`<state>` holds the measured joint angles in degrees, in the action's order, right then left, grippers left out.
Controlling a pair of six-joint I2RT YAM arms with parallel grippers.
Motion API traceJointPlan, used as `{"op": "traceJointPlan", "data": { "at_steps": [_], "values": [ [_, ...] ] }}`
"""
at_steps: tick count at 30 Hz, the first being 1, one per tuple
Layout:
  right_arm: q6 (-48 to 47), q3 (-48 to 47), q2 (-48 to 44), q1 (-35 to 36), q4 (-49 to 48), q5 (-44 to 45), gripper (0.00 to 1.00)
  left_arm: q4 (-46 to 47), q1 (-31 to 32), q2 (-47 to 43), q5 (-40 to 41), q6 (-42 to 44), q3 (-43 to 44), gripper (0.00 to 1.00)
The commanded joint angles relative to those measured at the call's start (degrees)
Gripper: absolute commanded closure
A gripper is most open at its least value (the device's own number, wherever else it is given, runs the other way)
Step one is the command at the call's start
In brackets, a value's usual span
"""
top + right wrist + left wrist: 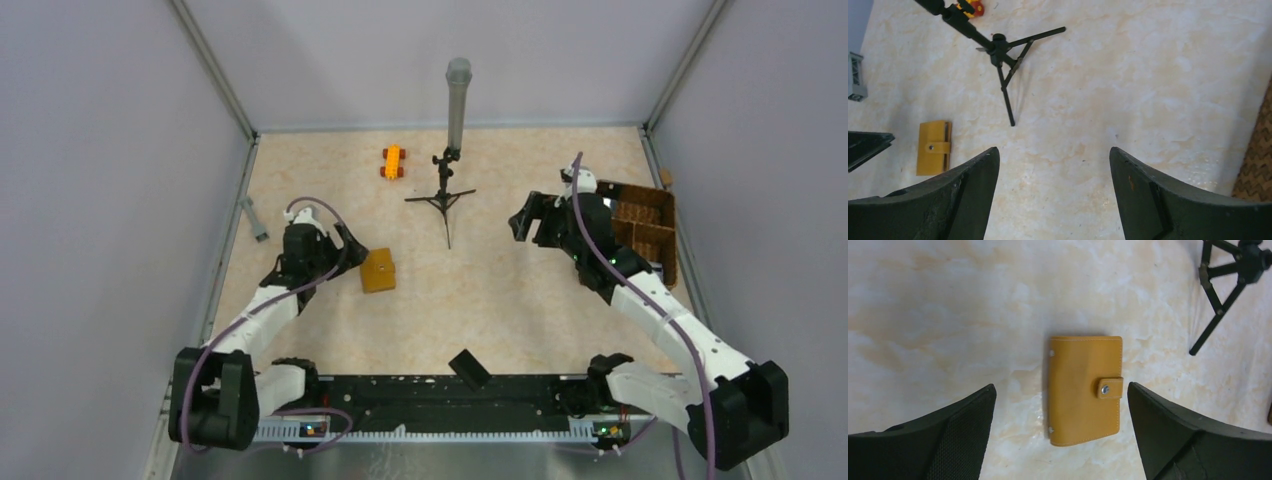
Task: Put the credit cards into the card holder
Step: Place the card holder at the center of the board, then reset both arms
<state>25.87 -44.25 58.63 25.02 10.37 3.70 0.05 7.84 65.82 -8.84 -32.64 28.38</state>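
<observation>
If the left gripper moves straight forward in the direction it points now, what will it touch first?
Most likely the card holder, lying closed on the table, centred between the fingers of the open left gripper. Depth is unclear; they may reach the table beside it first.

One each — card holder (378, 270), car (393, 161), tripod (443, 196), basket (671, 235).

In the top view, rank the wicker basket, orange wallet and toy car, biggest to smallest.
Wicker basket, clearly largest.
Orange wallet.
Toy car, clearly smallest.
</observation>
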Motion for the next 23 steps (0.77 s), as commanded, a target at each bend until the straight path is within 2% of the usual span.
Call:
{"op": "traceJointPlan", "data": {
  "at_steps": [1, 6, 11, 16, 23],
  "values": [
    [-3.52, -0.22, -3.23, -2.32, 2.43, 4.61, 0.21, -8.64, -3.23, -7.99, 6.72, -0.01, 4.7, 0.01],
    [-5.49, -1.28, -7.28, -2.27, 5.15, 14.69, 0.2, -23.09, -4.96, -16.92, 12.51, 2.27, 14.7, 0.01],
    [-8.05, -0.23, -12.43, -2.29, 4.46, 19.81, 0.2, -30.14, -5.15, -23.14, 14.54, 9.07, 21.5, 0.01],
    [-9.24, 1.27, -16.1, -2.3, 3.73, 20.9, 0.2, -30.76, -5.2, -27.05, 18.72, 15.71, 21.17, 0.01],
    [-9.69, 2.0, -17.85, -2.33, 3.06, 21.24, 0.19, -28.32, -5.19, -28.95, 18.07, 15.74, 17.82, 0.01]
  ]
}}
